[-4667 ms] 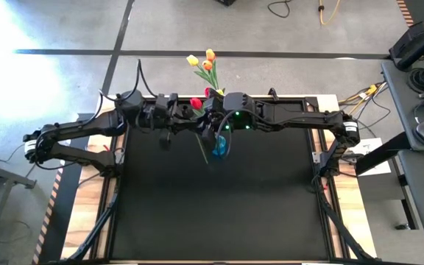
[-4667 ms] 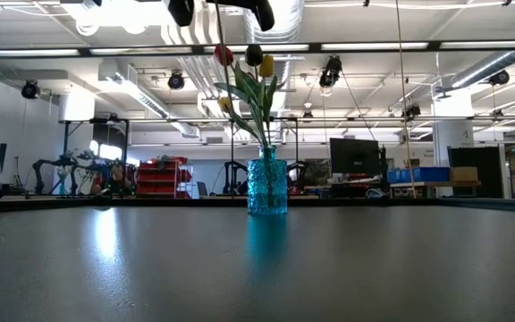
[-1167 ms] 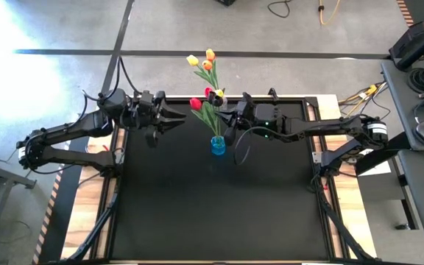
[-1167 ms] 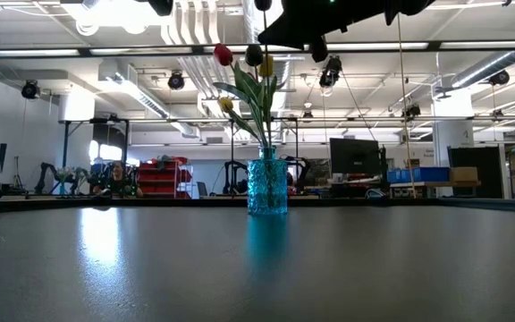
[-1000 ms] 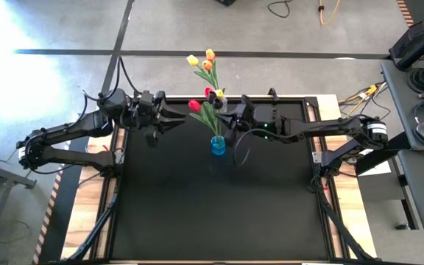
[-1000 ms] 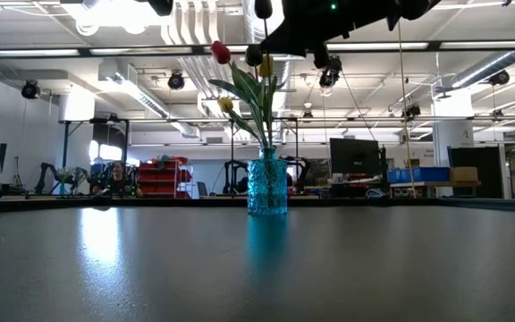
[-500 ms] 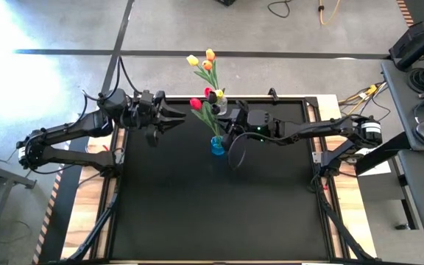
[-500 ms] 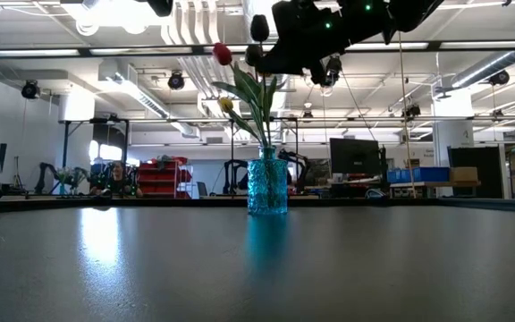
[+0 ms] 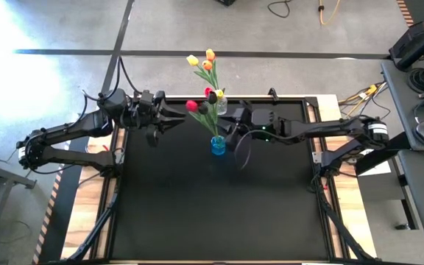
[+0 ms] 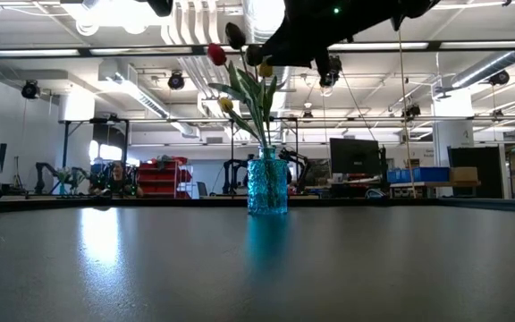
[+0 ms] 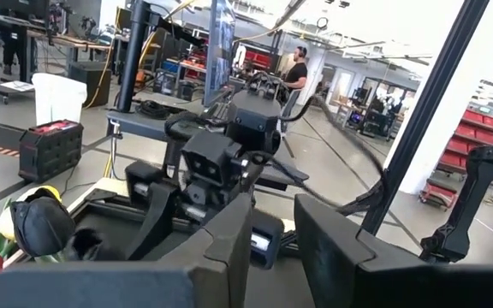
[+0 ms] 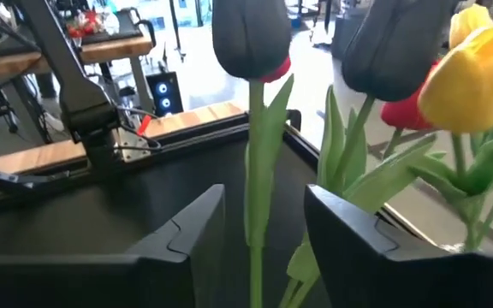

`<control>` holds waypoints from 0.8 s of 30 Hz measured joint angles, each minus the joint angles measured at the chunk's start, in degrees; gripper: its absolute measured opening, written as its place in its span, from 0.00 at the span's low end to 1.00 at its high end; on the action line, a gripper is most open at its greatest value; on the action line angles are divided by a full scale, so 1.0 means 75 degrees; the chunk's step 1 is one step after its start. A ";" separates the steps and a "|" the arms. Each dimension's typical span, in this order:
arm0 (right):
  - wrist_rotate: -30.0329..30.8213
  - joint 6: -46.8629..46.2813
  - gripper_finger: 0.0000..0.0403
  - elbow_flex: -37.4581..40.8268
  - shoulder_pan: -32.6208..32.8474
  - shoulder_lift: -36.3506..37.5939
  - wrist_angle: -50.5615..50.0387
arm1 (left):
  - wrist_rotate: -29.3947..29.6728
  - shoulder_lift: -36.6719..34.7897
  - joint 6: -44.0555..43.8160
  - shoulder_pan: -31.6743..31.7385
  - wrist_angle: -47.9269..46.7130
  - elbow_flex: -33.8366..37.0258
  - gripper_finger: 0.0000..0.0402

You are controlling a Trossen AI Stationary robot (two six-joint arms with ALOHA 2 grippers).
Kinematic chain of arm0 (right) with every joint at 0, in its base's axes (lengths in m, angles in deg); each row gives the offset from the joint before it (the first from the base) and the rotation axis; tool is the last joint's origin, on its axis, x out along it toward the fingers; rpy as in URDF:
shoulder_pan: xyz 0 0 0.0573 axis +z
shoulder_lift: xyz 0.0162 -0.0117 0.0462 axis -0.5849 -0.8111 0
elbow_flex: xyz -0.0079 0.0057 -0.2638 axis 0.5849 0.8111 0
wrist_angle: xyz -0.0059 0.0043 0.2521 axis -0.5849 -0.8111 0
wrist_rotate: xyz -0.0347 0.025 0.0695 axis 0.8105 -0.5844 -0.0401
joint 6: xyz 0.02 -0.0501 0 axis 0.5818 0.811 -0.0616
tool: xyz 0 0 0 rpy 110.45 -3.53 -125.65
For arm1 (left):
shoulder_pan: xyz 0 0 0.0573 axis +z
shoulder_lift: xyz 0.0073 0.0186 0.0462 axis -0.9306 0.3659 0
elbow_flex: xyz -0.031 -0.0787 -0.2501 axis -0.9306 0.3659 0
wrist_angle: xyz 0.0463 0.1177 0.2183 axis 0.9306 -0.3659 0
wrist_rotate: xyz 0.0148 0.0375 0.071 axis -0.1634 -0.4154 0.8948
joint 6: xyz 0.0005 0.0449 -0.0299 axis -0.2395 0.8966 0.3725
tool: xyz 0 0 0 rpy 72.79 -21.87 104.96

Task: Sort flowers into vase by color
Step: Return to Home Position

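Observation:
A blue glass vase [image 9: 218, 145] stands on the black table and holds tulips by their stems: a red one [image 9: 191, 106], a yellow one [image 12: 473, 77] and two with dark heads [image 12: 246, 34]. My right gripper [image 12: 264, 195] is open and level at the bunch, coming from the table's right. Its fingers stand on either side of one dark tulip's stem [image 12: 259, 171] without touching it. My left gripper [image 9: 181, 118] hovers left of the bunch, pointing at it. It is open by a narrow gap with nothing between its fingers.
Behind the table's far edge more yellow and orange tulips [image 9: 203, 62] rise from a pale vase [image 9: 221, 106]. The black mat [image 9: 219, 206] stretches toward the near edge. Workshop benches and a person show beyond the table in the wrist views.
My right gripper has moved down and toward the table's right. One dark tulip head has swung toward the left, and the red head has shifted a little left with it. The vase has stayed in place.

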 joint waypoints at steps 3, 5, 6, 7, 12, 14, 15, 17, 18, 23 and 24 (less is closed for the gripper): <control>-0.0005 0.0126 0.39 -0.0186 0.0051 0.0249 -0.0585 | 0.0000 0.0000 0.0130 0.0000 -0.0029 0.0000 0.15; -0.0124 0.0169 0.37 -0.0312 0.0051 0.0465 -0.1118 | 0.0000 -0.0004 0.0330 0.0000 -0.0033 0.0004 0.09; -0.0198 0.0226 0.35 -0.0363 0.0054 0.0564 -0.1302 | 0.0000 -0.0020 0.0417 0.0000 -0.0028 0.0044 0.05; -0.0210 0.0263 0.32 -0.0395 0.0054 0.0685 -0.1490 | 0.0000 -0.0034 0.0515 0.0000 -0.0031 0.0097 0.03; -0.0268 0.0455 0.11 -0.0359 0.0051 0.1147 -0.2645 | 0.0000 -0.0058 0.0927 0.0000 -0.0034 0.0375 0.01; -0.0553 0.0449 0.05 -0.0269 0.0046 0.1293 -0.2858 | 0.0003 -0.0088 0.0965 0.0000 0.0027 0.0499 0.00; -0.0654 0.0449 0.04 -0.0203 0.0047 0.1369 -0.2835 | 0.0000 -0.0103 0.0967 0.0000 0.0111 0.0598 0.00; -0.0852 0.0439 0.03 -0.0064 0.0051 0.1555 -0.2779 | 0.0000 -0.0152 0.0945 0.0005 0.0432 0.0862 0.00; -0.0912 0.0419 0.03 0.0002 0.0051 0.1638 -0.2767 | 0.0000 -0.0183 0.0902 0.0008 0.0580 0.1014 0.00; -0.0947 0.0391 0.02 0.0400 0.0046 0.2149 -0.2770 | 0.0002 -0.0377 0.0615 0.0056 0.1678 0.1911 0.00; -0.0958 0.0394 0.02 0.0502 0.0036 0.2277 -0.2769 | 0.0020 -0.0420 0.0603 0.0080 0.1798 0.2096 0.00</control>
